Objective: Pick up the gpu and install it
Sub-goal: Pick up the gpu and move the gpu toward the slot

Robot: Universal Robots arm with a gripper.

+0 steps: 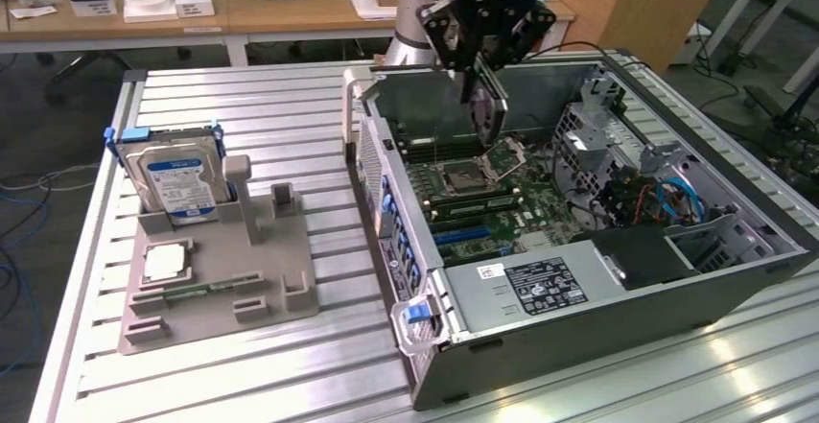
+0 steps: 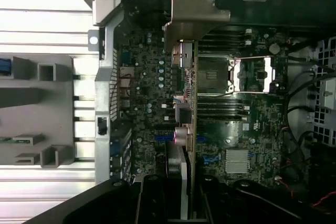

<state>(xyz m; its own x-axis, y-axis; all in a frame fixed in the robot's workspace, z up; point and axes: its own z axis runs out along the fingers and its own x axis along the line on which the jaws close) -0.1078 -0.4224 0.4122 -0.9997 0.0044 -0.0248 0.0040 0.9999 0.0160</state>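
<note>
My gripper [image 1: 484, 70] hangs over the open computer case [image 1: 716, 271], shut on the gpu [image 1: 488, 108]. The gpu is a thin dark card that hangs on edge below the fingers, above the motherboard [image 1: 493, 214] near the rear wall of the case. In the wrist view the gpu [image 2: 185, 129] is seen edge-on between my gripper's [image 2: 181, 200] two black fingers. Its greyish metal bracket [image 2: 191, 17] points toward the case's rear panel. The card is held clear of the board, above the blue slots [image 2: 165, 138].
The open processor socket [image 1: 477, 168] lies beside the card. A power supply [image 1: 544, 284] and cables [image 1: 666, 202] fill the case's near and right parts. On the exterior view's left, a grey fixture [image 1: 263, 284] holds a hard drive [image 1: 179, 181] and a square processor chip [image 1: 167, 262].
</note>
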